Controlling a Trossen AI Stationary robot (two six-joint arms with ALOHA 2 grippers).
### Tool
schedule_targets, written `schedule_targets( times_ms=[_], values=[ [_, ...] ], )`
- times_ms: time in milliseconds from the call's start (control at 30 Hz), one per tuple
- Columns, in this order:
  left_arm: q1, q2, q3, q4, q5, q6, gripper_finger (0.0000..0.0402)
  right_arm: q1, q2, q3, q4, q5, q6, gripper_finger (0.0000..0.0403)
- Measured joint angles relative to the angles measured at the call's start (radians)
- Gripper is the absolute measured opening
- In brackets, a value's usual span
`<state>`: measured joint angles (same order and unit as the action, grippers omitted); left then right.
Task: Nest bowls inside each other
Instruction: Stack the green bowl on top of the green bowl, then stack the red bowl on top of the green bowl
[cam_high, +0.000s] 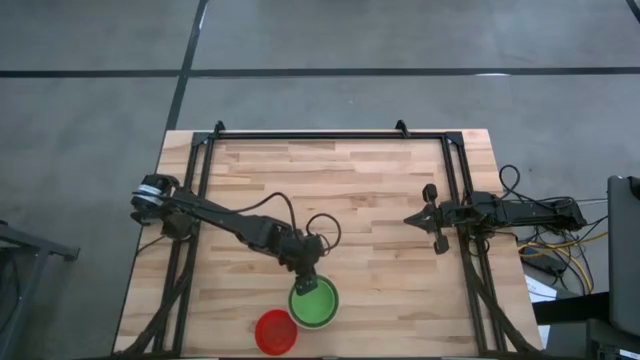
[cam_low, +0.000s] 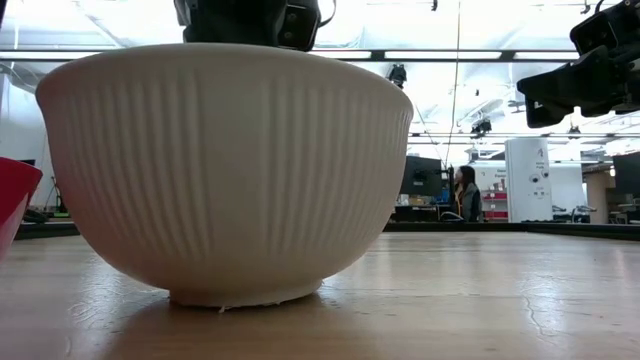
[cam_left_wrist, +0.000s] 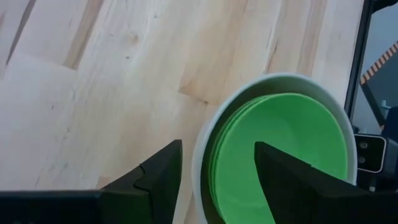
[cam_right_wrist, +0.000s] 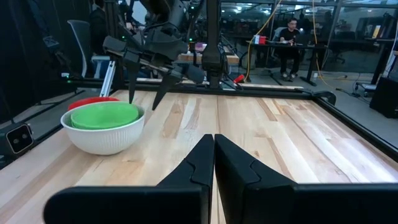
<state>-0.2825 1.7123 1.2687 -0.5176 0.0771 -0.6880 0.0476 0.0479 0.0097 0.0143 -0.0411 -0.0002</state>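
White bowl fills low view, green bowls nested inside. Left claw open astride its rim. Red bowl lower-centre: light, stiff, slick; pinch rim. Right claw closed.

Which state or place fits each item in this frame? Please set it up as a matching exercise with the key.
Items:
1. white bowl
2. red bowl
3. left tool
4. right tool

States or places:
A. shut, waiting at the table's right side, away from the bowls
B. open, hanging over the rim of the white bowl
C. standing alone on the wood beside the white bowl
D. holding the green bowls nested inside it

Pairs: 1-D, 2-C, 3-B, 4-A
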Motion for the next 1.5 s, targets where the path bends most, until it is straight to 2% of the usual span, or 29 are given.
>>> schedule_targets(
  times_ms=[433, 733, 1133, 1500],
  values=[
    [0.0, -0.019, -0.007, -0.009, -0.001, 0.0, 0.0204, 0.0, 0.0, 0.0, 0.0, 0.0, 0.0, 0.0009],
    [-0.029, -0.078, -0.011, -0.1, -0.023, -0.051, 0.0204, 0.0, 0.0, 0.0, 0.0, 0.0, 0.0, 0.0009],
    [-0.116, -0.139, -0.015, -0.236, -0.08, -0.169, 0.0204, 0.0, 0.0, 0.0, 0.0, 0.0, 0.0, 0.0009],
    [-0.221, -0.165, -0.015, -0.273, -0.158, -0.231, 0.0202, 0.0, 0.0, 0.0, 0.0, 0.0, 0.0, 0.0009]
  ],
)
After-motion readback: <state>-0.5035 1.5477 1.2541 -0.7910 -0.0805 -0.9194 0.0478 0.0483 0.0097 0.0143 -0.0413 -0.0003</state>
